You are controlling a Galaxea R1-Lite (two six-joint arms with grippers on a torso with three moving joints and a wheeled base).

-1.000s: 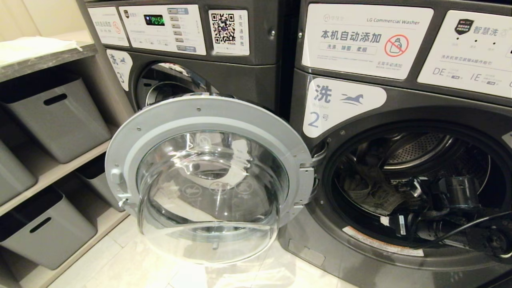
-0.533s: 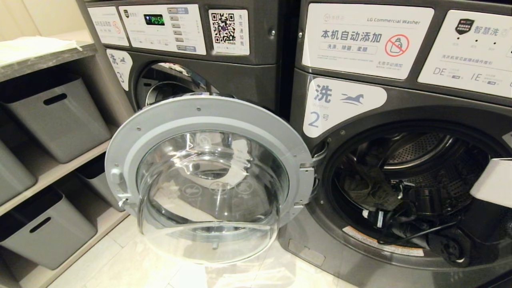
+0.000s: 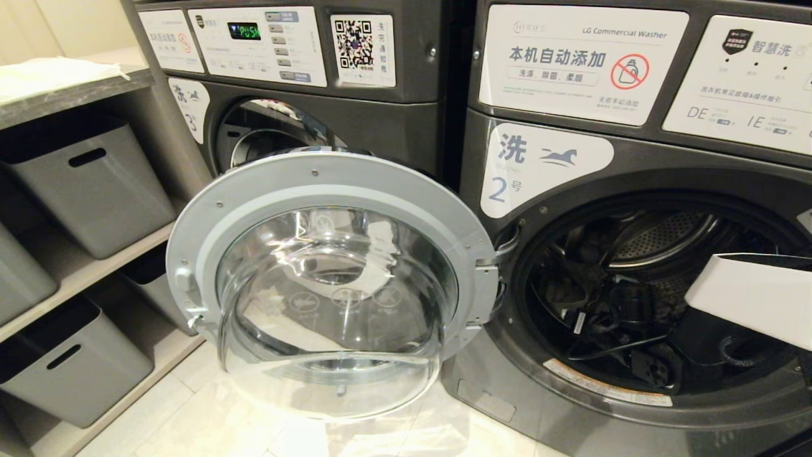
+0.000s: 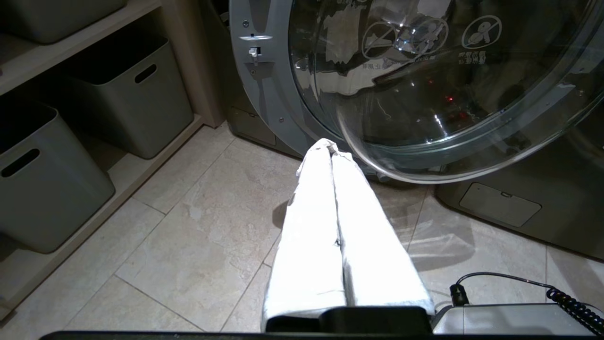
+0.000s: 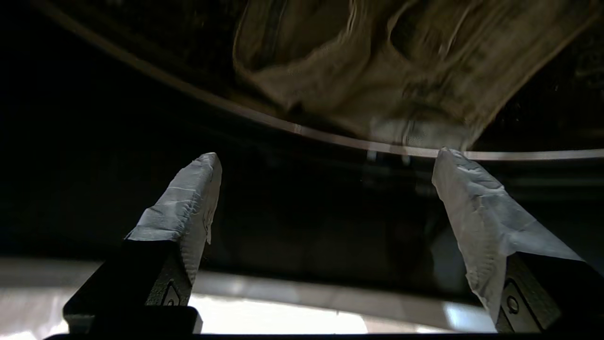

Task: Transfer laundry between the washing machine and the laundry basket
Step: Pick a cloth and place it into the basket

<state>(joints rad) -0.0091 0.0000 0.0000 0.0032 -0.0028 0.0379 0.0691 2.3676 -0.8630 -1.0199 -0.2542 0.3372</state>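
Washing machine (image 3: 634,190) at the right of the head view, dark grey, marked with a blue "2" on a white label (image 3: 542,166); round opening in the lower right of the frame, dark inside. Door (image 3: 330,279) swung fully out to the left, filling the centre of the frame, glass bowl bulging toward the camera, in front of another machine (image 3: 317,95) labelled "3" at upper centre. Right arm (image 3: 752,295) entering from the right edge, white casing across the mouth of the drum, black cabling below it. Right gripper (image 5: 325,165) inside the drum, taped fingers (image 5: 188,203) spread wide apart, gripping nothing. Laundry (image 5: 391,71), a crumpled brownish-grey cloth, at the top centre of the right wrist view, beyond the fingertips and not touching them, lying past a thin pale rim line. Left gripper (image 4: 328,146) in the centre of the left wrist view, white fingers pressed together, empty, held over the tile floor (image 4: 188,226) just under the edge of the open door. Grey bins (image 3: 89,184) on shelves at the left of the head view.
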